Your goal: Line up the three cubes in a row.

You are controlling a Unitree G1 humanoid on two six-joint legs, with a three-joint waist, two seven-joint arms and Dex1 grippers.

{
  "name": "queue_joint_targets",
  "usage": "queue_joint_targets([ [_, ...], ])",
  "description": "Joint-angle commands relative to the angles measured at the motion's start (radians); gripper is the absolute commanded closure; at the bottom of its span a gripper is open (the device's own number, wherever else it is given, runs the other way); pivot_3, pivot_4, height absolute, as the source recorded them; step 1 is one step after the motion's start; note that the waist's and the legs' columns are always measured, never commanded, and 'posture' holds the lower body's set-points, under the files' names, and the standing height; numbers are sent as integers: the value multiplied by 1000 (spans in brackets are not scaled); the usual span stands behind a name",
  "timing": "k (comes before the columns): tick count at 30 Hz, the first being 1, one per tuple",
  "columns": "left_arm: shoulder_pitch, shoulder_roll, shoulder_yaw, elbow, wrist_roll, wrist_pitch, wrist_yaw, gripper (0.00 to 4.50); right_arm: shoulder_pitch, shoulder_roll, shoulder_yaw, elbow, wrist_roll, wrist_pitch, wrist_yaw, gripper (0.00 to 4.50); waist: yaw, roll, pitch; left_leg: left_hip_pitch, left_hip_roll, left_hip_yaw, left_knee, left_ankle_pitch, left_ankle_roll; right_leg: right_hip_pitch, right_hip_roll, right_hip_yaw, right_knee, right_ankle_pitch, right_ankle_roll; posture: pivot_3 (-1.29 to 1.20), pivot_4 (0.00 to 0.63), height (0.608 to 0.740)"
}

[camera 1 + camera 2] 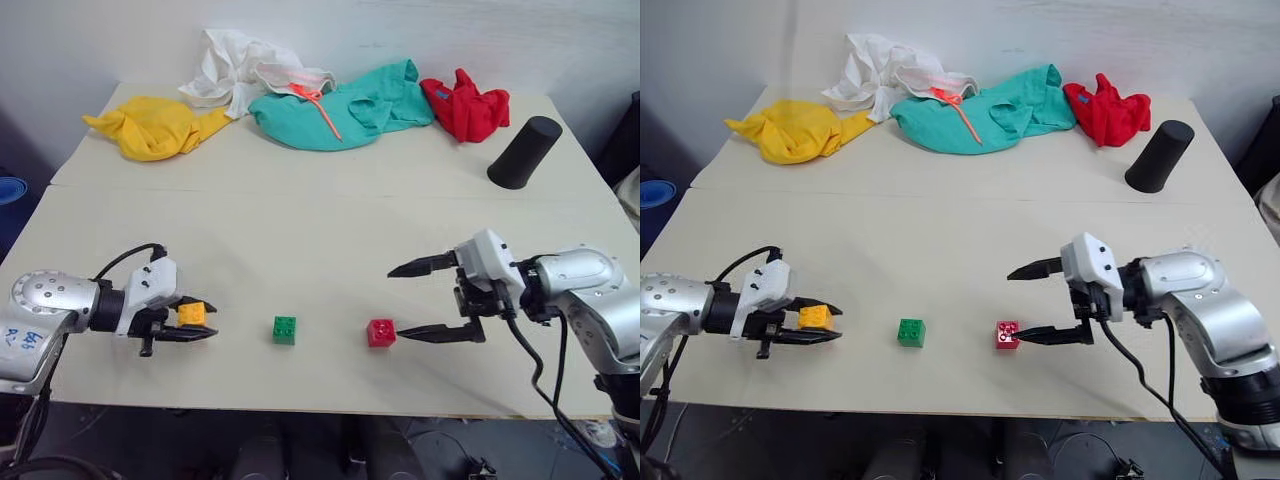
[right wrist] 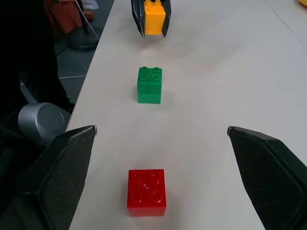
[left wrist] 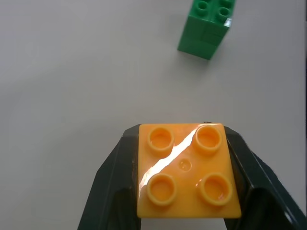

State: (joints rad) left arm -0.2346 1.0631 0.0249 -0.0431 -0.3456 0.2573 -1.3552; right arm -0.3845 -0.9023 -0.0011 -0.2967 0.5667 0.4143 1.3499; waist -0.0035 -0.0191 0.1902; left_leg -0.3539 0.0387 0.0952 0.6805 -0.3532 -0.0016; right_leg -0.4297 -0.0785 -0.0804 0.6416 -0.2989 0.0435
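Three studded cubes, none lettered, orange cube pinched in left gripper, green cube, red cube beside spread right gripper

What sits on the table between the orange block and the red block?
The green block stands alone between the orange block and red block, seen in both eye views.
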Motion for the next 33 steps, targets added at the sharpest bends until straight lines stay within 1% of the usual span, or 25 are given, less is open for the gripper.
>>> queue_joint_targets([
  [1, -45, -2, -38, 110, 57, -143, -78, 2955, 15, -35, -64, -15, 35, 4, 22, 0, 1, 0, 0, 0, 0, 0, 0, 0, 0, 0, 0, 0, 0, 0, 0, 0, 150, 740],
  [6, -111, -72, -99, 236, 99, -263, -130, 2955, 102, -69, -123, -41, 42, 18, 6, 0, 2, 0, 0, -1, 0, 1, 1, -1, 2, 0, 1, -1, 0, 0, 1, 0, 150, 740],
  [15, -147, -146, -115, 296, 130, -368, -115, 2955, 146, -81, -139, -62, 45, 27, 8, 0, 1, 0, 0, -1, -1, 2, 2, 0, 2, 0, 1, 0, 0, 1, 2, 0, 150, 740],
  [19, -150, -155, -117, 307, 128, -369, -124, 2955, 134, -84, -132, -54, 46, 27, 7, 0, 0, 0, 0, -1, 0, 1, 2, 0, 2, 0, 1, 0, 1, 1, 2, 0, 150, 740],
  [21, -148, -154, -117, 313, 128, -373, -130, 2224, 125, -82, -127, -52, 46, 30, 6, 0, 0, 0, 0, -1, 0, 1, 2, 0, 2, 0, 1, 0, 1, 1, 2, 0, 150, 740],
  [22, -146, -152, -116, 317, 128, -378, -135, 2010, 122, -81, -125, -51, 46, 30, 7, 0, 0, 0, 0, -1, 0, 2, 2, 0, 2, 0, 1, 0, 1, 1, 2, 0, 150, 740],
  [28, -132, -128, -105, 317, 130, -373, -144, 163, 112, -76, -114, -47, 43, 29, 11, 0, 1, 0, 0, -1, -1, 1, 2, 0, 2, 0, 1, 0, 1, 1, 2, 0, 150, 740],
  [29, -124, -117, -97, 304, 122, -360, -147, 12, 114, -78, -113, -43, 42, 26, 16, 0, 1, 0, 0, -1, -1, 1, 2, 0, 2, 0, 1, 0, 1, 1, 2, 0, 150, 740],
  [32, -91, -71, -61, 260, 92, -311, -153, 12, 128, -88, -110, -28, 27, 10, 35, 0, -4, 0, 0, -1, 0, 1, 2, 0, 2, 0, 1, 0, 1, 1, 2, 0, 150, 740],
  [33, -73, -40, -36, 234, 76, -282, -158, 12, 136, -98, -115, -16, 24, 3, 53, 0, -4, 0, 0, -1, 0, 1, 2, 0, 2, 0, 1, 0, 1, 1, 2, 0, 150, 740],
])
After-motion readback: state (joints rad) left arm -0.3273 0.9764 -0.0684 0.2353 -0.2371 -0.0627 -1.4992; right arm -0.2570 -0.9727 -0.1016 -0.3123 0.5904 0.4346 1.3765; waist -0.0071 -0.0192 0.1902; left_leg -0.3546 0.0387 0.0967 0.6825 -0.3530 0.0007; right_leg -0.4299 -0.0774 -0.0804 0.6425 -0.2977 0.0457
